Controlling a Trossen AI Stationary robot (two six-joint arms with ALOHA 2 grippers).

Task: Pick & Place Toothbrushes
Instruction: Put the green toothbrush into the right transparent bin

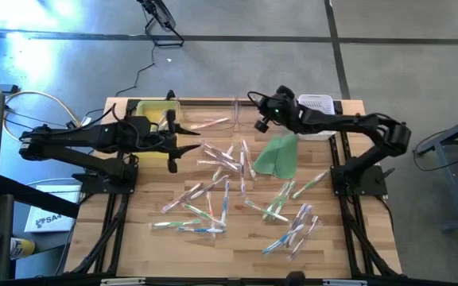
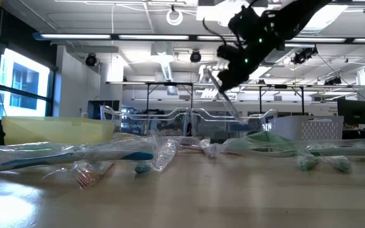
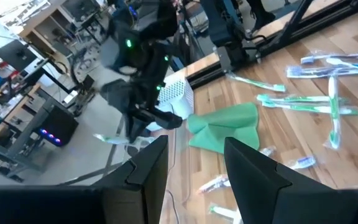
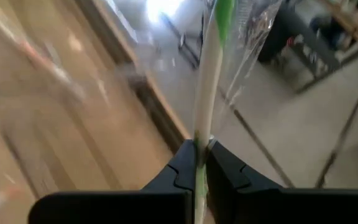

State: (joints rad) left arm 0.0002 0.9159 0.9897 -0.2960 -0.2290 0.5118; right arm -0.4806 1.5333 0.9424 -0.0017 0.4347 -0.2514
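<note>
Nearest the right wrist camera, the right hand [image 4: 201, 163] is clamped on one wrapped toothbrush [image 4: 209, 81], its long axis running straight out from the fingers, raised over the tabletop's [image 1: 133, 238] back edge. Judged light, stiff, slippery in film; grip mid-handle. Remaining toothbrushes [image 1: 213, 195] lie scattered. Left hand [image 1: 171, 140] waits, fingers apart.
</note>
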